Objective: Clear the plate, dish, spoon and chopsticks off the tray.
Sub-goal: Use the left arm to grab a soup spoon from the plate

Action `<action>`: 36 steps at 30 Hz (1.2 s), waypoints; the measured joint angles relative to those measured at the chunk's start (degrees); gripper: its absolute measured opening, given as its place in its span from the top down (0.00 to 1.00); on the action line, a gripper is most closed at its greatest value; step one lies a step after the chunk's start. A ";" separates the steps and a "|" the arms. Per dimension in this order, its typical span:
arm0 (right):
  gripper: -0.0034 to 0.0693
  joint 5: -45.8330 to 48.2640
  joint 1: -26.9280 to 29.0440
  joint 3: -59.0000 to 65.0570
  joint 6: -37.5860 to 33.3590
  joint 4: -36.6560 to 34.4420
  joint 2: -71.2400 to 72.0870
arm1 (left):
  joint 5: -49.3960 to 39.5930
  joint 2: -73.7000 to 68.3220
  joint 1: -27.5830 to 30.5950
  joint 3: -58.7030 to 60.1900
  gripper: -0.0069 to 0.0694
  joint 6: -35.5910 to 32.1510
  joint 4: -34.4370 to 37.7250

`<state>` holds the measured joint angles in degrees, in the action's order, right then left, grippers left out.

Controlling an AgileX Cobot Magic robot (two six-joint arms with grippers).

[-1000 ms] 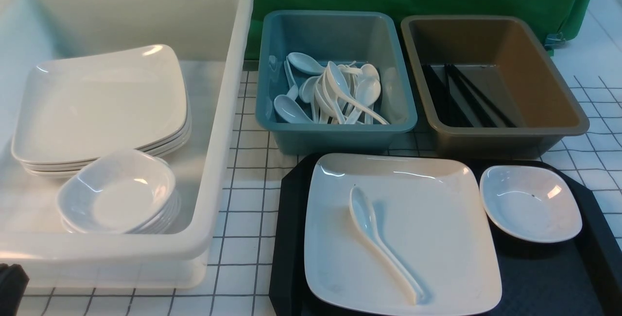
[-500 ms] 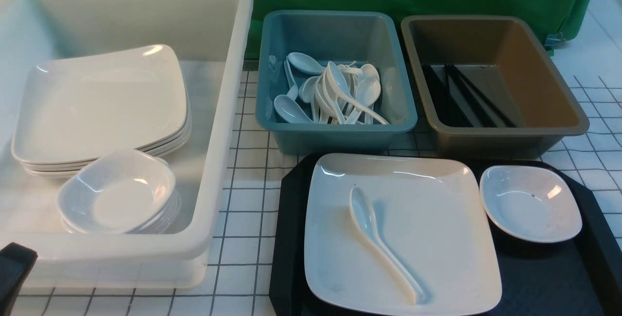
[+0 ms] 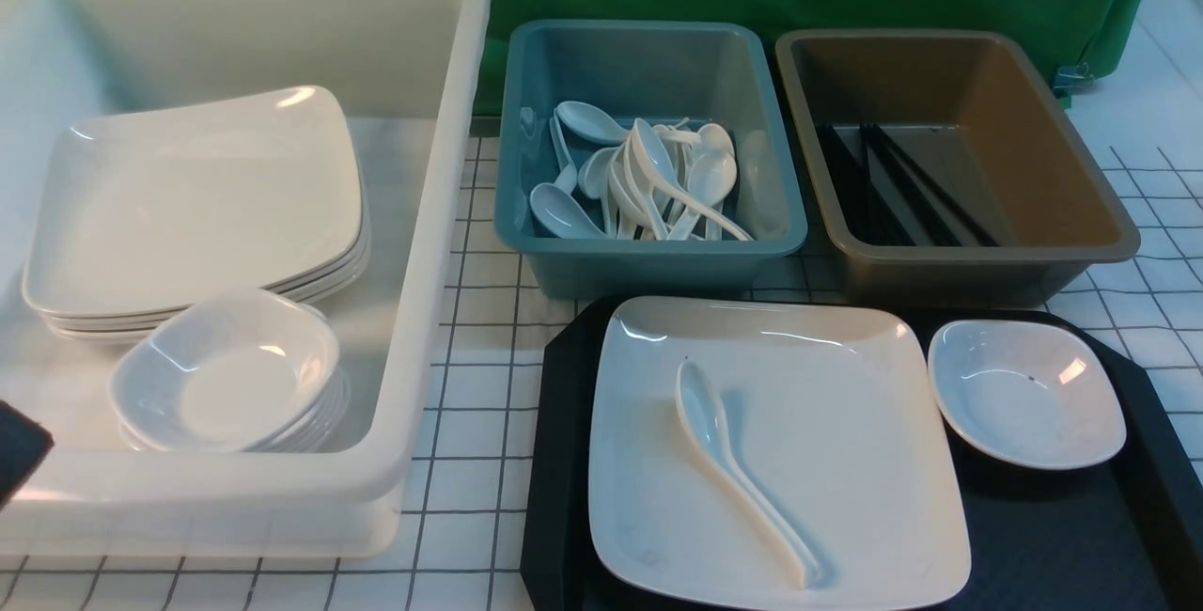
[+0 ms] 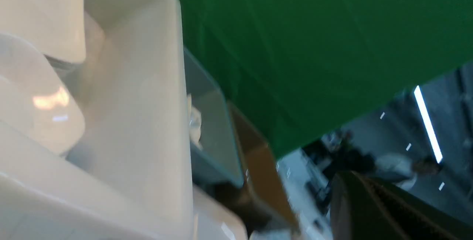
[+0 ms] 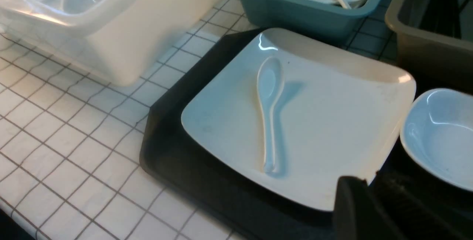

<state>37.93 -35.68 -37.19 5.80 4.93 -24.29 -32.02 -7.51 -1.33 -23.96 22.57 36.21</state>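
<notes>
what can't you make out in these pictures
Tray: near side cut off by the front view's bottom edge.
Right fingers: only a dark stub at the right wrist view's edge; gap unseen.
Left arm: just a dark corner at the front view's left edge.
Left wrist view: motion-blurred throughout.
Chopsticks in the brown bin: count lost in shadow.

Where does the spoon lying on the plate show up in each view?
Front view: the spoon lies on the plate, bowl end toward the blue bin.
Left wrist view: the spoon is not in it.
Right wrist view: the spoon lies on the plate, handle toward the camera.
Shared landmark: the blue bin, seen in all three views.
</notes>
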 joint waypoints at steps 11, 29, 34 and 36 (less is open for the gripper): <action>0.77 -0.09 0.00 0.00 -0.07 1.05 -6.02 | -36.61 -43.58 -0.48 -29.79 0.88 -19.77 -7.08; 0.74 -1.58 0.00 0.00 0.71 7.35 -6.21 | -24.35 -87.92 -42.22 -53.51 0.79 12.41 -19.95; 0.73 -2.47 0.00 0.00 0.88 7.94 -6.21 | -26.73 -99.01 -42.85 -62.83 0.65 13.74 -19.07; 0.72 -2.57 0.00 0.00 0.93 8.18 -6.21 | -28.22 -103.10 -42.85 -66.40 0.56 14.43 -18.90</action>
<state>35.36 -35.68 -37.19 6.72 13.11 -30.51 -60.24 -110.61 -44.19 -90.35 37.01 17.32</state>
